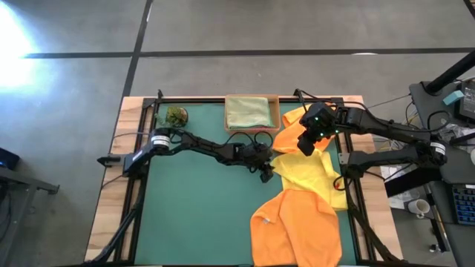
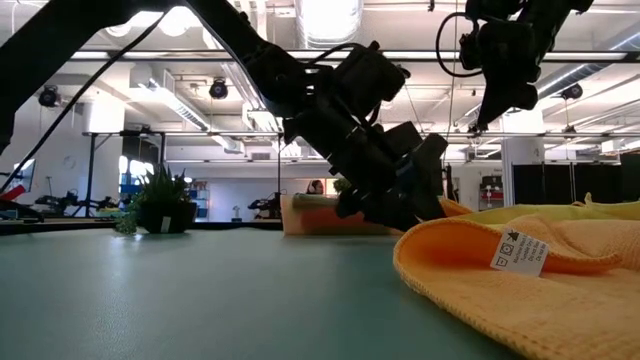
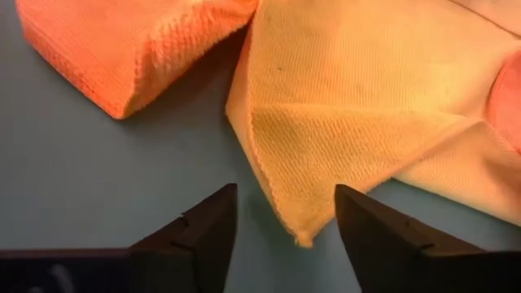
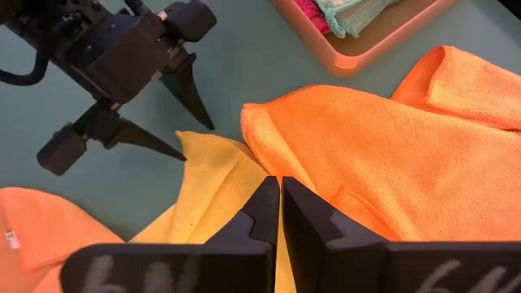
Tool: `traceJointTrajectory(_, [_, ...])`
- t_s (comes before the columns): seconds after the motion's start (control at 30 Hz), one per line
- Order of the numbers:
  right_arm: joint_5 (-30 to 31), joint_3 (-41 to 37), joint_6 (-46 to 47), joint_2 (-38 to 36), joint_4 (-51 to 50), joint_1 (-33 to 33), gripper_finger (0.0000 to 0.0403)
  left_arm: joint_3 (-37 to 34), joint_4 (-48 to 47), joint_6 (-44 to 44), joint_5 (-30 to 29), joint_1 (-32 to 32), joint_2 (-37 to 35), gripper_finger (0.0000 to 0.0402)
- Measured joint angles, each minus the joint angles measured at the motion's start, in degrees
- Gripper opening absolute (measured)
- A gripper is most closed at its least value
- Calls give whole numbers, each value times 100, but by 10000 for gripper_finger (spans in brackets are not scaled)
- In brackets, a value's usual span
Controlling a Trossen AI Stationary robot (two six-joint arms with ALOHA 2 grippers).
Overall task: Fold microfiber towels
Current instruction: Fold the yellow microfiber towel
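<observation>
A yellow towel (image 1: 308, 174) lies rumpled on the green mat, right of centre. Its pointed corner (image 3: 299, 234) lies on the mat between the open fingers of my left gripper (image 3: 285, 220), which stand on either side without touching it. My left gripper also shows in the high view (image 1: 267, 174) and in the right wrist view (image 4: 199, 142). One orange towel (image 1: 293, 119) lies beyond the yellow one, and another (image 1: 297, 230) lies near the front edge. My right gripper (image 4: 281, 191) is shut and empty, raised above the yellow and orange towels (image 2: 490, 115).
A tan tray (image 1: 276, 111) at the far edge holds a folded sage green towel (image 1: 249, 111), with pink cloth under it (image 4: 313, 16). A small potted plant (image 1: 176, 116) stands at the far left. The green mat (image 1: 193, 215) lies bare on the left.
</observation>
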Motion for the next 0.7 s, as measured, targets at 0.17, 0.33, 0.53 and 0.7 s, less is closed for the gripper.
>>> traceJointTrajectory(0.17, [0,0,-2,0,-2,0,9,-6,3,3,-11,9,0,86])
traceJointTrajectory(0.33, [0,0,-2,0,-4,0,9,-17,2,48,-46,4,0,9])
traceJointTrajectory(0.53, [-4,0,-2,0,-36,2,9,-17,-504,83,-66,9,-242,2])
traceJointTrajectory(0.7, [-11,0,4,0,-30,209,9,0,-1849,743,-66,9,-854,1])
